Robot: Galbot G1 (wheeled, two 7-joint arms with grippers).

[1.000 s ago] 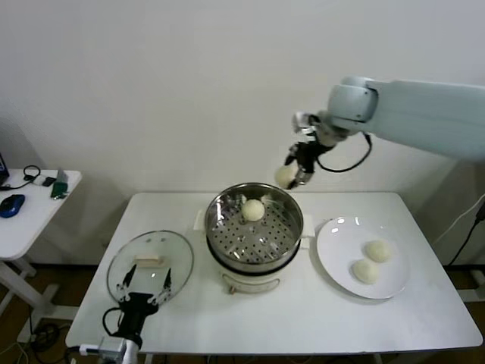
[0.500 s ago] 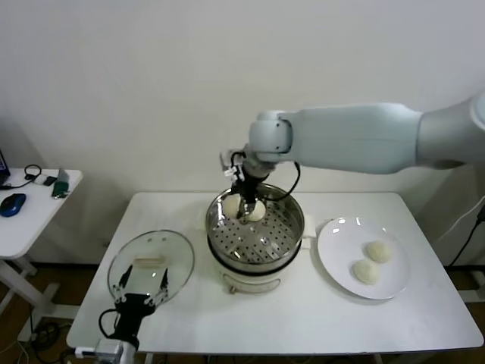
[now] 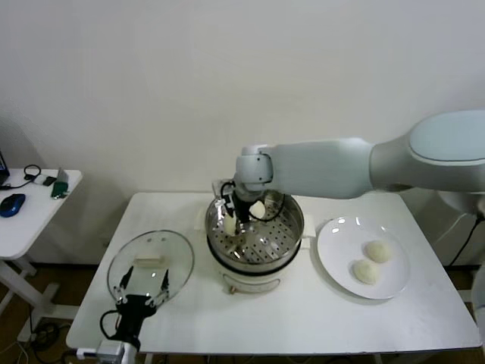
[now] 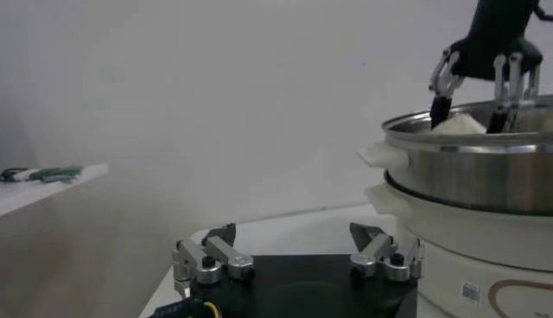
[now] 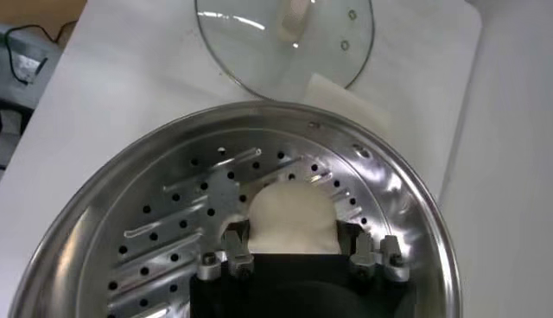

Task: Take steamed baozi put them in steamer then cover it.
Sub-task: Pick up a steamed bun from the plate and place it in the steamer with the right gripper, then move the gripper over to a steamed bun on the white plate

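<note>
The steamer (image 3: 288,236) stands mid-table, its steel basket on a white pot base. My right gripper (image 3: 233,223) reaches into the basket's left side, opening around a baozi (image 3: 229,225) at the perforated floor. In the right wrist view the baozi (image 5: 291,218) sits between the fingers (image 5: 360,257). A second baozi (image 3: 258,209) lies at the basket's back. Two baozi (image 3: 377,251) (image 3: 365,271) lie on the white plate (image 3: 333,258). The glass cover (image 3: 150,262) lies flat on the table to the left. My left gripper (image 3: 141,291) is open and empty, parked near the cover's front edge.
A white side table (image 3: 30,212) with a blue mouse (image 3: 12,205) stands at the far left. In the left wrist view the steamer (image 4: 484,173) rises close by, with my right gripper (image 4: 482,82) above its rim. The cover also shows in the right wrist view (image 5: 285,34).
My right gripper has carried the baozi from above the steamer's back rim down into the left side of the basket. The left arm has not moved.
</note>
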